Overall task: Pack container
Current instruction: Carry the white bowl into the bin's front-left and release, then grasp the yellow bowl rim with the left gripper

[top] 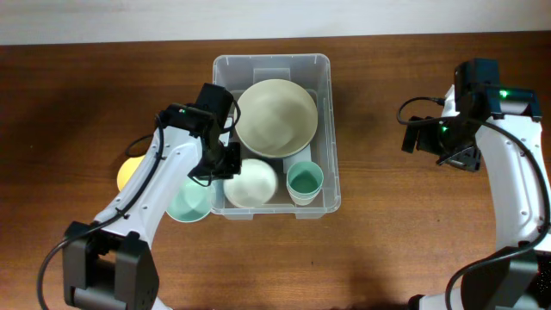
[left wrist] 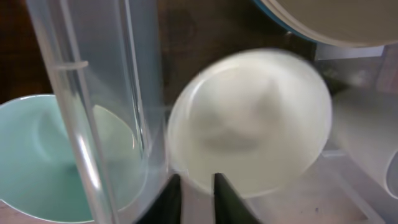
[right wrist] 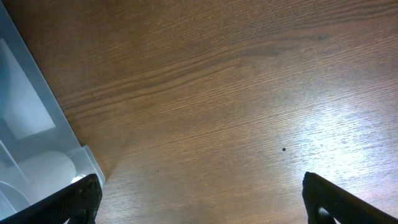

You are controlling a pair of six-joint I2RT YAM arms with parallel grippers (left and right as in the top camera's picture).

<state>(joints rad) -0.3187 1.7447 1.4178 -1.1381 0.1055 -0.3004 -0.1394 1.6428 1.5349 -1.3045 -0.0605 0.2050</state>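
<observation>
The clear plastic container (top: 331, 129) stands at the table's middle. Inside it are a large beige bowl (top: 275, 116), a small white bowl (top: 251, 182) and a teal cup (top: 304, 181). My left gripper (top: 225, 165) is at the container's left wall, over the white bowl's left edge. In the left wrist view the fingers (left wrist: 198, 199) are close together on the near rim of the white bowl (left wrist: 249, 118), just inside the clear wall (left wrist: 81, 93). My right gripper (right wrist: 202, 199) is wide open and empty over bare table, to the right of the container's corner (right wrist: 31, 124).
A mint bowl (top: 185, 205) sits on the table against the container's left outer wall; it also shows in the left wrist view (left wrist: 37, 155). A yellow bowl (top: 127, 172) lies further left, partly under my left arm. The right arm (top: 448, 148) hovers at the right.
</observation>
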